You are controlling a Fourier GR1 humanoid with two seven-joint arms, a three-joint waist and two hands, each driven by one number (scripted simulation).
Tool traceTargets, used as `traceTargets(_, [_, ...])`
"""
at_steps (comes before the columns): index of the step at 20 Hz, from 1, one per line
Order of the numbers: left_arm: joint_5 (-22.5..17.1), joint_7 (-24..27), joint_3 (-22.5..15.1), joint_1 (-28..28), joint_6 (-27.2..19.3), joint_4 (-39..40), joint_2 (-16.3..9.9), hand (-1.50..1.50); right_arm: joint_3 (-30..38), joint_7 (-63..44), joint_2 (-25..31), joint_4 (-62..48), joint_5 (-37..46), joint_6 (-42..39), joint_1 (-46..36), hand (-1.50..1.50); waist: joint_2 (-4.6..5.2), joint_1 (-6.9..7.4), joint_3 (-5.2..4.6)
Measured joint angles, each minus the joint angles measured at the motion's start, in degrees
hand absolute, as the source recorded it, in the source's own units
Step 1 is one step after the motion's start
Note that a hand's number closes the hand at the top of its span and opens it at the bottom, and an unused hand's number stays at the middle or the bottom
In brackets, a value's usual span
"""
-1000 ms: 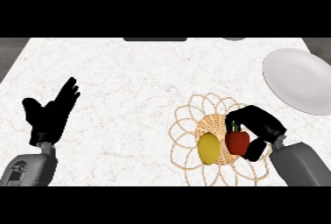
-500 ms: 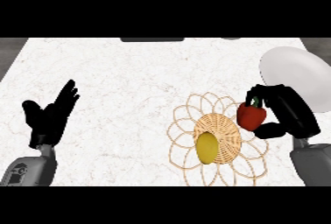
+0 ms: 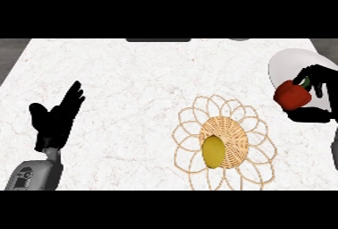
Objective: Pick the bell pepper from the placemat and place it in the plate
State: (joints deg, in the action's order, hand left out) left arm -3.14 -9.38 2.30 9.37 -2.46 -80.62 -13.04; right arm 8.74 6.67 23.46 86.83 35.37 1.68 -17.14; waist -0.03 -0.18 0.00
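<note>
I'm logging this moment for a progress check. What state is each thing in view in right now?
bell pepper: off the placemat, held at the plate's left edge
right hand: curled round the bell pepper
plate: on the counter, nothing seen resting in it
placemat: flat on the counter, holding only the yellow fruit
yellow fruit: lying on the placemat
left hand: open, resting at the view's left

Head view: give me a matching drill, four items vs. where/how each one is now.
Items:
1. bell pepper
2. yellow fruit
3. left robot hand
4. plate

States:
A. open, resting at the view's left
B. at the counter's right edge
C. lying on the woven placemat
D. held in the right robot hand

Pairs: 1-D, 2-C, 3-A, 4-B
</note>
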Motion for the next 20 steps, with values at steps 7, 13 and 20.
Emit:
traceTargets(7, [0.6, 0.2, -0.1, 0.2, 0.5, -0.1, 0.4, 0.00, 8.7, 7.4, 4.9, -19.5, -3.8, 1.7, -7.5, 1.50, 0.22, 0.73, 0.02])
traceTargets(13, [0.2, -0.6, 0.5, 0.8, 1.7, -0.3, 0.0, 0.00, 11.8, 16.8, 9.9, -40.9, -2.2, 5.2, -15.6, 1.50, 0.50, 1.54, 0.08])
traceTargets(20, [0.9, -0.2, -0.2, 1.6, 1.6, -0.2, 0.9, 0.00, 11.3, 21.2, 15.5, -58.4, 1.0, 2.0, -21.2, -1.50, 1.02, 2.74, 0.17])
